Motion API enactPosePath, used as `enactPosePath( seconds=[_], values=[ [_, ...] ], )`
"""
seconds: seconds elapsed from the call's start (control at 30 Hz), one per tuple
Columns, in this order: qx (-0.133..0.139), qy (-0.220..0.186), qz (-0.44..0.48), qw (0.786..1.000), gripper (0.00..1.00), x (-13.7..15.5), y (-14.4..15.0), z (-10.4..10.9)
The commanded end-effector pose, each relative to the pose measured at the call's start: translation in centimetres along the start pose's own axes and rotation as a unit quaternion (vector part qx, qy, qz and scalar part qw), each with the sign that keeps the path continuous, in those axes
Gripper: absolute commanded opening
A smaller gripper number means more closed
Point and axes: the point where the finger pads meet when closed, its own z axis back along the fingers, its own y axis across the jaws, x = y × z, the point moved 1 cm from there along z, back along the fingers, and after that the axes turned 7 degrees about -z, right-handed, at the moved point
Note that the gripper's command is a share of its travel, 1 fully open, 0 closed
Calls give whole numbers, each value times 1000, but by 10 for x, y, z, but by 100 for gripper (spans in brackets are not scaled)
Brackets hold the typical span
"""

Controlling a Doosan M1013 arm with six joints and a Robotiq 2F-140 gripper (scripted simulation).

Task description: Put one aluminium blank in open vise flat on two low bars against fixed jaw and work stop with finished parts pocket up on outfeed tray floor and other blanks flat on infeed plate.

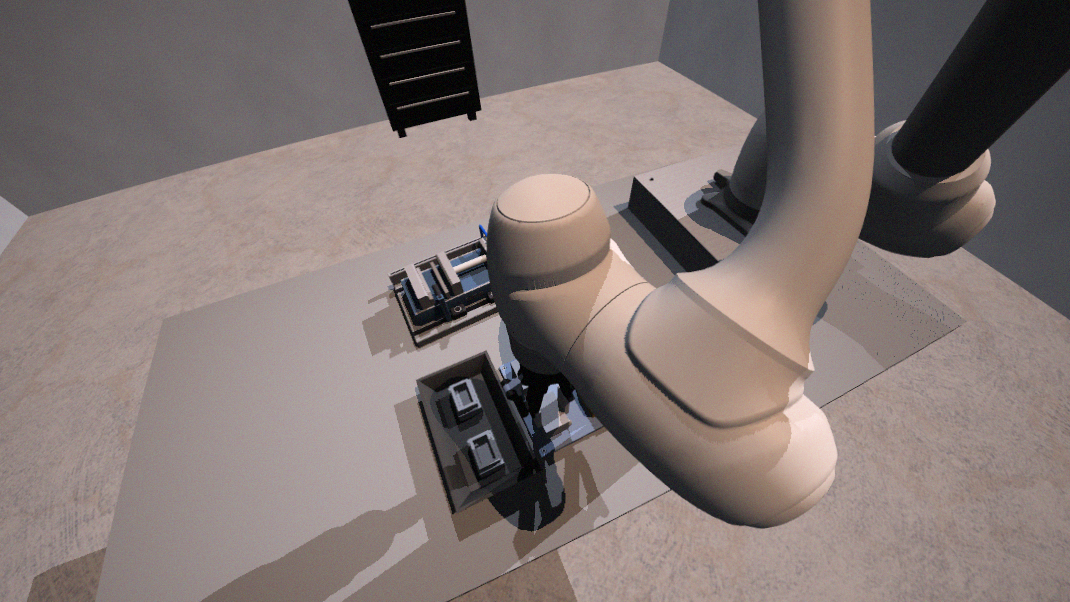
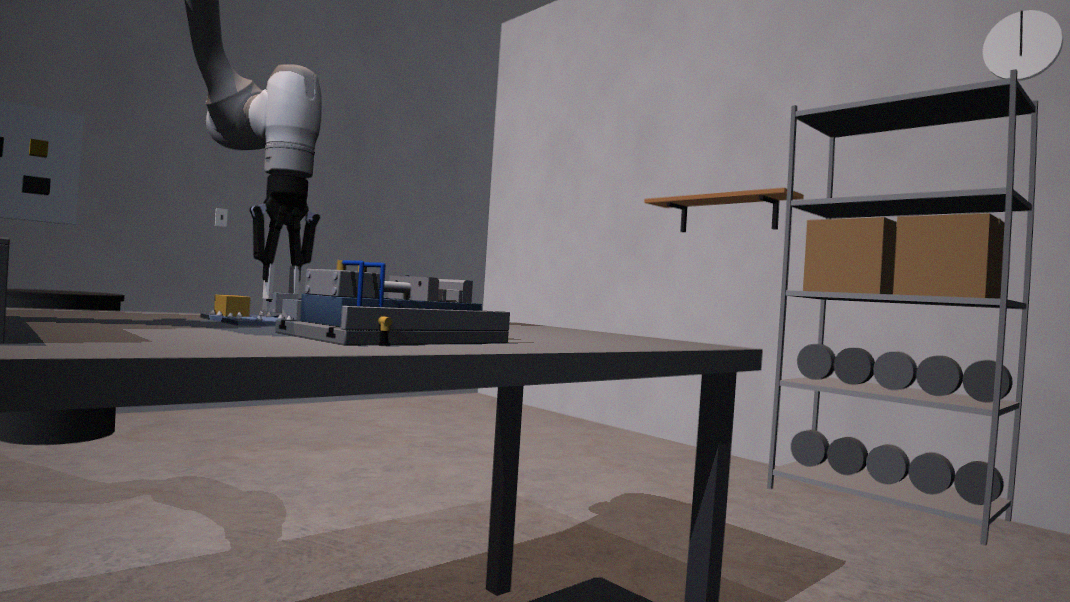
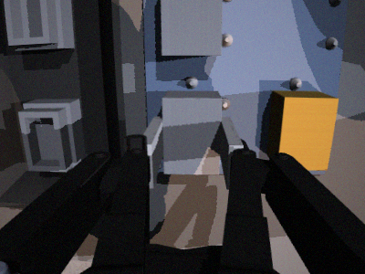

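My gripper [image 1: 552,402] [image 2: 282,289] [image 3: 192,133] is shut on an aluminium blank [image 3: 192,114] [image 1: 554,413], held upright between the fingertips, low over the near end of the blue infeed plate [image 3: 255,59] [image 1: 585,425]. Another aluminium blank [image 3: 192,27] sits on the plate further up the wrist view. A brass blank [image 3: 306,132] [image 2: 231,305] stands on the plate to the right. Two finished parts [image 1: 463,398] [image 1: 486,453] lie pocket up in the outfeed tray [image 1: 452,372]. The vise [image 1: 455,304] is open; no blank shows in its opening. The held blank's underside is hidden.
Small pins [image 3: 192,82] [image 3: 296,83] stick up from the plate. The tray's dark wall [image 3: 106,91] runs close beside the plate and my left finger. Blue hoses [image 2: 361,280] rise at the vise. The arm [image 1: 553,262] hides part of the vise and plate.
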Motion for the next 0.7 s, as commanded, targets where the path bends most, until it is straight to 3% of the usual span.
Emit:
enactPosePath(
  seconds=[0.0,0.67],
  values=[
    [0,0,0,1000,0,0,0,6],
    [0,0,0,1000,0,0,0,85]
  ],
)
